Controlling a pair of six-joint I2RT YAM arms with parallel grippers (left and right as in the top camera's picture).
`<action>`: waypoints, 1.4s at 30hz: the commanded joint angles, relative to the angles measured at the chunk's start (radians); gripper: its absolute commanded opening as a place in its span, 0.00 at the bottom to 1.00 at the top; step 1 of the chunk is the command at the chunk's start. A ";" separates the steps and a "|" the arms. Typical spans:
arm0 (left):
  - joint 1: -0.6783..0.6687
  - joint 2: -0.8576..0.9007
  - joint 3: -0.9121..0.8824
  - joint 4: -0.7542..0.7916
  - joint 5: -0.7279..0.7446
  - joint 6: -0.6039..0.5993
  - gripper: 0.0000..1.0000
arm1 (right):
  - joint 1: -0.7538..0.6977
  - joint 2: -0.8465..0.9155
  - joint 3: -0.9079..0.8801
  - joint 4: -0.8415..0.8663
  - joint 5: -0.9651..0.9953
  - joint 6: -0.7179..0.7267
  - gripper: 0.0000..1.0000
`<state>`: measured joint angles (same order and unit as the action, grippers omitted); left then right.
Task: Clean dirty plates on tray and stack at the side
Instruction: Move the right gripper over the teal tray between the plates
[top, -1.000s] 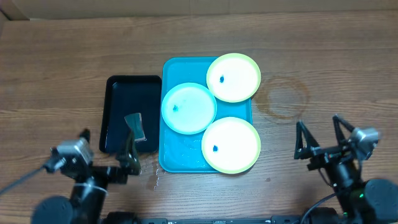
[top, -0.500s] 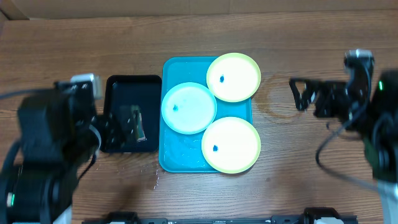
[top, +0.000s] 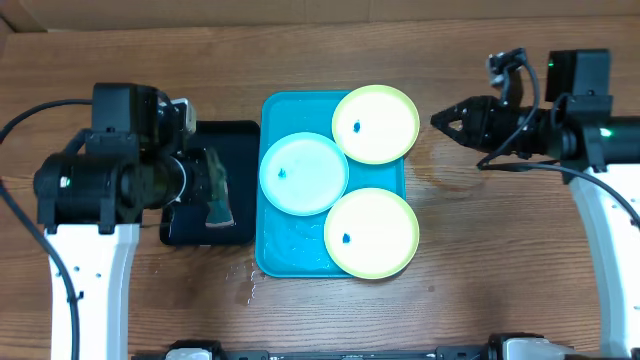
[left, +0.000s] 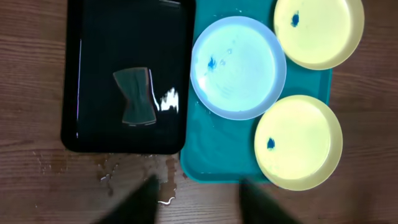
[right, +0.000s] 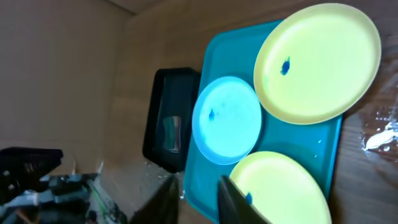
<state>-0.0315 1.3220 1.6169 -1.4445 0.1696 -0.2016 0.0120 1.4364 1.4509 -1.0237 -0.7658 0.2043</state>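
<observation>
The turquoise tray (top: 285, 255) holds three plates: a yellow-green one (top: 375, 124) at the far right, a cyan one (top: 303, 173) on the left and a second yellow-green one (top: 371, 232) nearest the front. Each plate carries a small blue speck. My left gripper (top: 207, 178) hangs high over the black tray, its jaws apart and empty (left: 199, 202). My right gripper (top: 440, 120) points left just off the far yellow-green plate's right edge, above the table. Its jaws (right: 198, 193) stand a narrow gap apart with nothing between them.
A black tray (top: 190, 140) lies left of the turquoise one, with a grey-green sponge (top: 217, 205) in it. Water droplets (top: 246, 290) wet the wood at the trays' front corners. A faint ring stain (top: 460, 160) marks the table to the right.
Both arms have moved in from the table's front edge. The left now hangs over the black tray, the right beside the far plate. Both pairs of jaws have narrowed.
</observation>
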 joint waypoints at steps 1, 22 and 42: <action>-0.003 0.023 0.020 -0.005 0.015 0.024 0.04 | 0.077 0.027 0.021 -0.005 0.093 0.042 0.13; -0.003 0.045 -0.125 -0.046 0.000 0.030 0.16 | 0.408 0.198 -0.092 -0.029 0.509 0.246 0.80; -0.003 0.046 -0.238 0.109 0.000 0.018 0.65 | 0.408 0.210 -0.339 0.475 0.562 0.351 1.00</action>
<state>-0.0315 1.3621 1.3952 -1.3445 0.1688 -0.1802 0.4160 1.6463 1.1221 -0.5804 -0.2176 0.5415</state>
